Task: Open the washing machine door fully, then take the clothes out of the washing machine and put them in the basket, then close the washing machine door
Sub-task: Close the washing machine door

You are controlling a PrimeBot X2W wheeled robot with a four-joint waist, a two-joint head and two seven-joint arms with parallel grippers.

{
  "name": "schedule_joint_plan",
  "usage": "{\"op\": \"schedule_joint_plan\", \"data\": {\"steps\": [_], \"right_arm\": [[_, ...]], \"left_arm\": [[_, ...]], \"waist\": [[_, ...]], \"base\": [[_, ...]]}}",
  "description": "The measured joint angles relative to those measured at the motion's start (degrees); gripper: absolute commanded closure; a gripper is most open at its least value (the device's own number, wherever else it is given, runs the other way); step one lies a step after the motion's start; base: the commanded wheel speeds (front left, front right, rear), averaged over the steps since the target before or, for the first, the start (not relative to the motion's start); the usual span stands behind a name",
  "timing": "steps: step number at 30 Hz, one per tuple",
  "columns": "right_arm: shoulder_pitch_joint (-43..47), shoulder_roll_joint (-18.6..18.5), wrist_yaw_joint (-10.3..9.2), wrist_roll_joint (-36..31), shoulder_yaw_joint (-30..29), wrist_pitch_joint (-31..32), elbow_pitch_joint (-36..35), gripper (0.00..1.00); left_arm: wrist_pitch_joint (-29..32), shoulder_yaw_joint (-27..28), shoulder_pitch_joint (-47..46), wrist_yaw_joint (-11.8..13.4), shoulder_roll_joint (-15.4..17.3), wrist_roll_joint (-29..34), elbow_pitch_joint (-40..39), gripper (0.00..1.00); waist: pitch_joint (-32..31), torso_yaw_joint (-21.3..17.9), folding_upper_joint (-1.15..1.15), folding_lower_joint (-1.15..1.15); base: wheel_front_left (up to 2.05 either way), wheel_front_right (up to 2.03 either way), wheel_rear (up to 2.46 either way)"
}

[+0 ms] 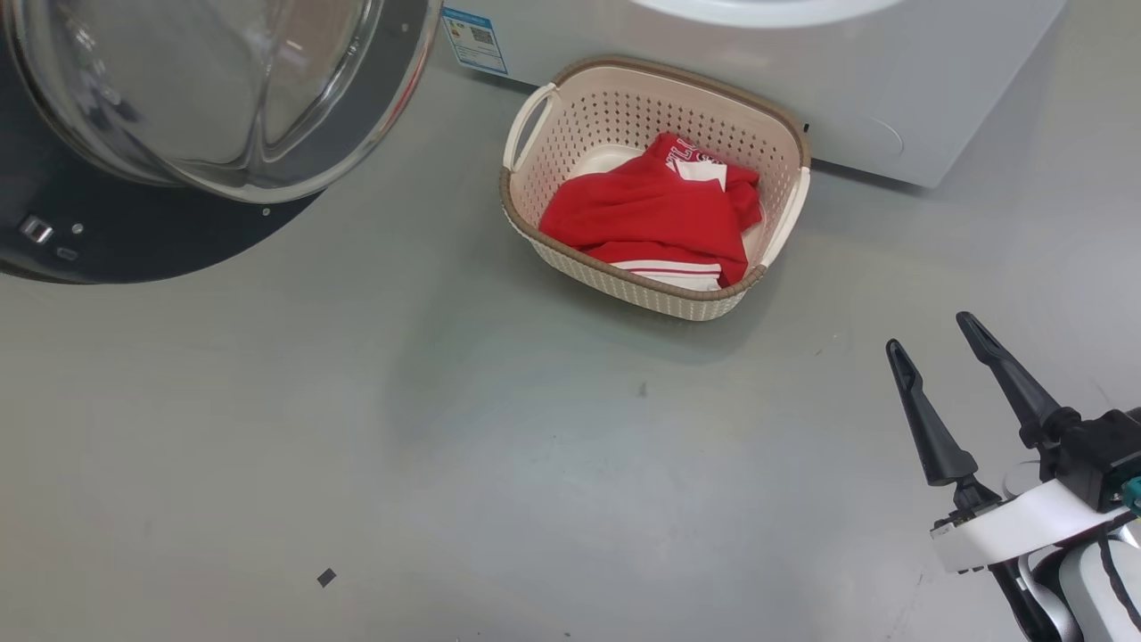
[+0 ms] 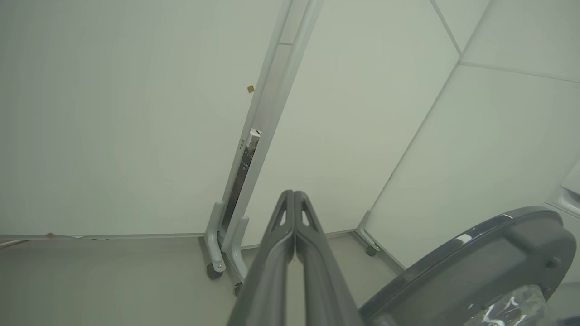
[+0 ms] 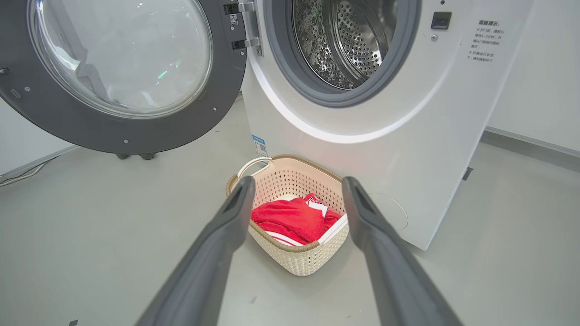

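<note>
The washing machine [image 1: 713, 71] stands at the far side, and its steel drum [image 3: 349, 40] looks empty in the right wrist view. The washing machine door [image 1: 134, 232] hangs swung wide open to the left, glass bowl facing out [image 3: 122, 68]. On the floor in front sits the basket [image 1: 579, 116] with the red clothes [image 1: 642, 214] lying inside it [image 3: 292, 217]. My right gripper [image 1: 931, 332] is open and empty, well back from the basket at the lower right. My left gripper [image 2: 293, 194] is shut on nothing, beside the door's dark edge [image 2: 476, 253].
White wheeled partition panels [image 2: 136, 136] stand beyond the left gripper, with casters [image 2: 214, 270] on the floor. A small dark scrap [image 1: 326, 577] lies on the grey floor. A cable [image 3: 27, 170] runs along the wall at the left.
</note>
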Motion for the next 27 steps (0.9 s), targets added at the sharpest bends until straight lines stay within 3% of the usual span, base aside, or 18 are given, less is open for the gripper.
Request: {"op": "schedule_joint_plan", "data": {"steps": [5, 14, 21, 27], "right_arm": [[-0.16, -1.15, 0.00, 0.14, 0.25, 0.00, -0.29, 0.00], [-0.81, -2.15, 0.01, 0.64, 1.19, 0.00, -1.88, 0.00], [-1.04, -3.09, 0.01, 0.80, 0.74, 0.00, -2.20, 0.00], [-1.05, -3.54, 0.01, 1.21, 0.20, 0.00, -2.20, 0.00]], "left_arm": [[4.44, 3.80, -5.70, 1.08, 0.44, -6.02, 4.44, 1.00], [8.22, 13.63, -16.02, 2.13, -1.87, -16.90, 11.56, 1.00], [11.38, 20.22, -18.30, 2.13, -4.34, -18.97, 21.56, 1.00], [14.83, 18.67, -21.48, 2.13, -4.49, -18.70, 25.72, 1.00]], "waist": [[1.14, -1.94, 0.00, 0.00], [2.57, -4.05, 0.00, 0.00], [3.80, -5.32, 0.00, 0.00], [4.36, -5.84, 0.00, 0.00]], "base": [[0.00, 0.00, 0.00], [0.00, 0.00, 0.00], [0.00, 0.00, 0.00], [0.00, 0.00, 0.00]]}}
